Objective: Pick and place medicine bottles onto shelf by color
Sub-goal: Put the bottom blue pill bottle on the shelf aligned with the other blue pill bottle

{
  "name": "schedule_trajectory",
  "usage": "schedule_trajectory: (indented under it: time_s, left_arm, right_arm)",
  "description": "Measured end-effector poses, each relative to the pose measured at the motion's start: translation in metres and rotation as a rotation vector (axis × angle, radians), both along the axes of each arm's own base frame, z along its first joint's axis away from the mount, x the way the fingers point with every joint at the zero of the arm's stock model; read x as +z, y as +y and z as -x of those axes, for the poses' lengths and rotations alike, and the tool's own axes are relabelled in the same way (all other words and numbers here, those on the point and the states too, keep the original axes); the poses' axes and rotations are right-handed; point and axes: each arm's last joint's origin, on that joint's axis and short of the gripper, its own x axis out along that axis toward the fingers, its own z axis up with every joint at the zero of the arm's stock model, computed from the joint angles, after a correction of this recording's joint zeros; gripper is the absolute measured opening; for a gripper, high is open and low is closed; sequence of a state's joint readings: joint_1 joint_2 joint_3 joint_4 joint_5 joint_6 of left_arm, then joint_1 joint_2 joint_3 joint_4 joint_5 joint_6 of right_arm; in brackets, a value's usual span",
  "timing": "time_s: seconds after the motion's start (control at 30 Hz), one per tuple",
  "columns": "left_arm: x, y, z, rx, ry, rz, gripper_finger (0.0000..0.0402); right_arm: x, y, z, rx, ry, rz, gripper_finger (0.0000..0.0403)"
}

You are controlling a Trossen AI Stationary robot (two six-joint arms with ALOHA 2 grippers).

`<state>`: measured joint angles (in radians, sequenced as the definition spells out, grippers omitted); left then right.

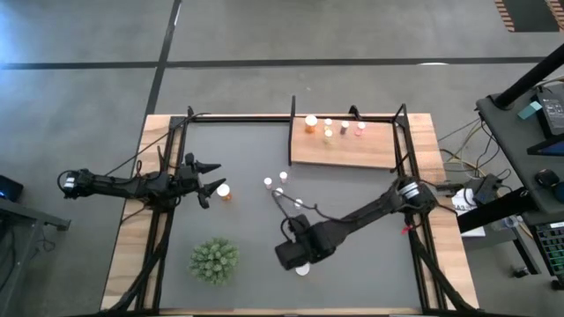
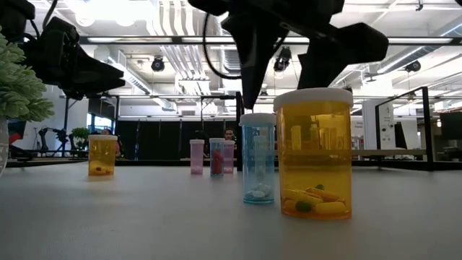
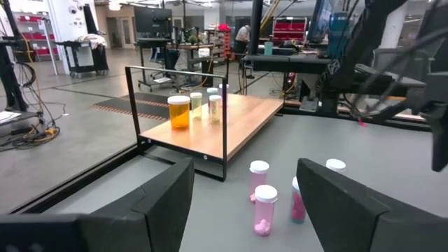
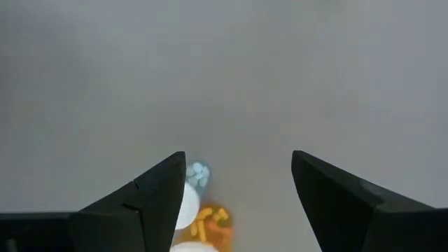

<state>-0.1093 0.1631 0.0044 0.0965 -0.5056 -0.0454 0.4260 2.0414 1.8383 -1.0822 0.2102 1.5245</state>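
We see the dark mat (image 1: 264, 238) spanning the table, with the light-wood shelf (image 1: 352, 151) at its far right corner already carrying an orange bottle (image 1: 311, 123) and several smaller ones. Our right gripper (image 1: 295, 257) hangs above two bottles near the mat's front edge, its fingers spread and empty; the left gripper (image 1: 204, 176), also spread, waits just beside a small orange bottle (image 1: 224, 190). Below the right claw stand a wide orange pill bottle (image 2: 314, 153) and a slim blue one (image 2: 258, 159), close together. We judge both light, rigid, smooth plastic, easily tipped; we would pinch the body just under the white cap.
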Motion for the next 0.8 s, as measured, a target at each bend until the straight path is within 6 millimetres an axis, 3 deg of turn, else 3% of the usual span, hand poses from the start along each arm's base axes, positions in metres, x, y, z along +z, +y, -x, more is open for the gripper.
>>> schedule_trajectory:
  time_s: [0.3,0.57,0.8]
  left_arm:
    - [0.0,0.0,0.0,0.0,0.0,0.0,0.0238]
    - [0.0,0.0,0.0,0.0,0.0,0.0,0.0238]
    - [0.0,0.0,0.0,0.0,0.0,0.0,0.0238]
  right_arm:
    - [0.006,0.025,-0.017,0.132,0.009,0.046,0.0267]
    - [0.0,0.032,-0.015,0.174,0.014,0.052,0.0318]
    - [-0.01,0.035,-0.018,0.187,0.018,0.057,0.0325]
